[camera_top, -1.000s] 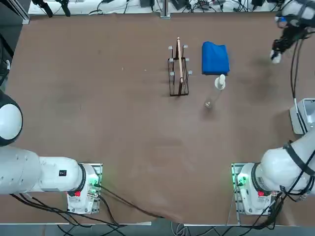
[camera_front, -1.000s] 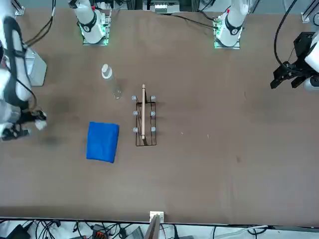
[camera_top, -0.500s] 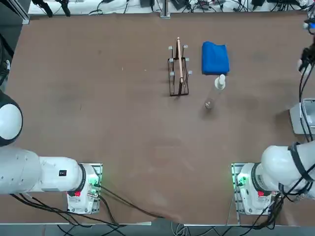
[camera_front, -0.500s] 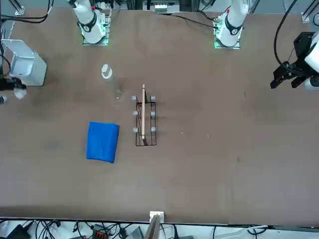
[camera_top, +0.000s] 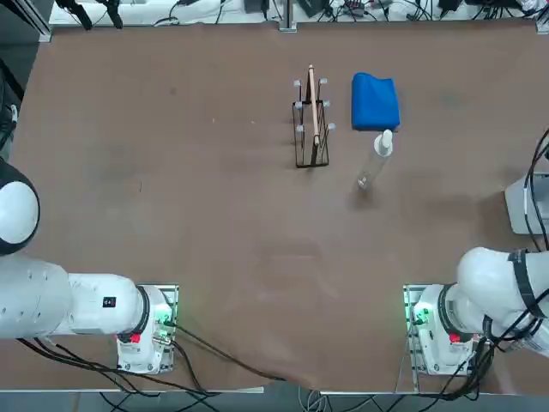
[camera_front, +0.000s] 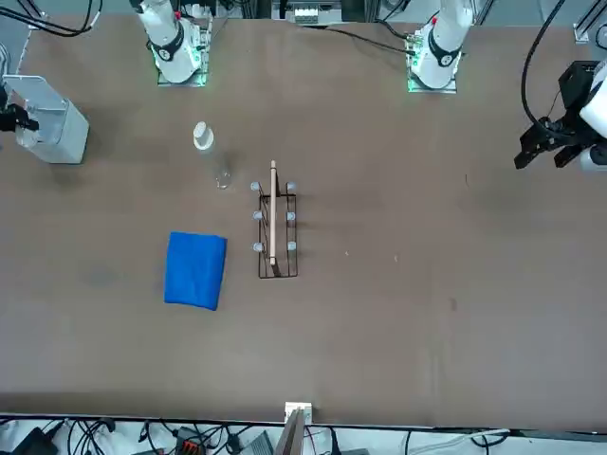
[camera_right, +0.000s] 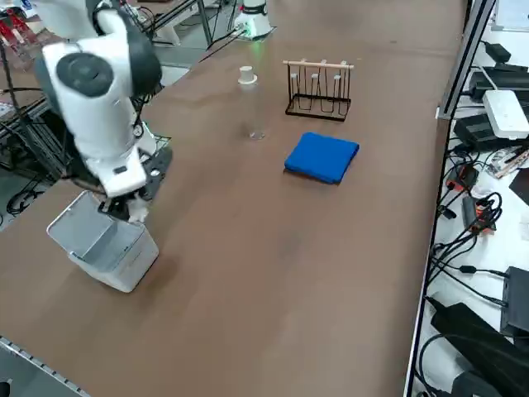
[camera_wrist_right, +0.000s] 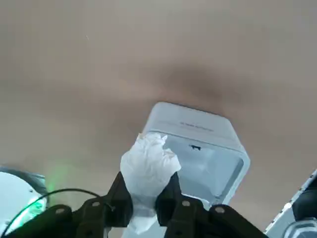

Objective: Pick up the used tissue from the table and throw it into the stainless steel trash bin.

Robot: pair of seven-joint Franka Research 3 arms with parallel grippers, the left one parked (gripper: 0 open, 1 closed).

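And there it was: the right gripper (camera_wrist_right: 144, 201) clenched the crumpled white tissue (camera_wrist_right: 150, 171) near the light grey bin (camera_right: 111, 248)!

Right of the black wire rack (camera_top: 314, 112) lay the blue rectangular cloth (camera_top: 375, 101); farther right stood the light-grey boxy bin (camera_right: 120, 260).

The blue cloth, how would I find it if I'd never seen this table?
On the big brown table, find the dark wire rack. Right beside it lies the blue cloth, a flat folded rectangle. It's the only bright blue thing there; its neighbours are the rack and a see-through bottle.
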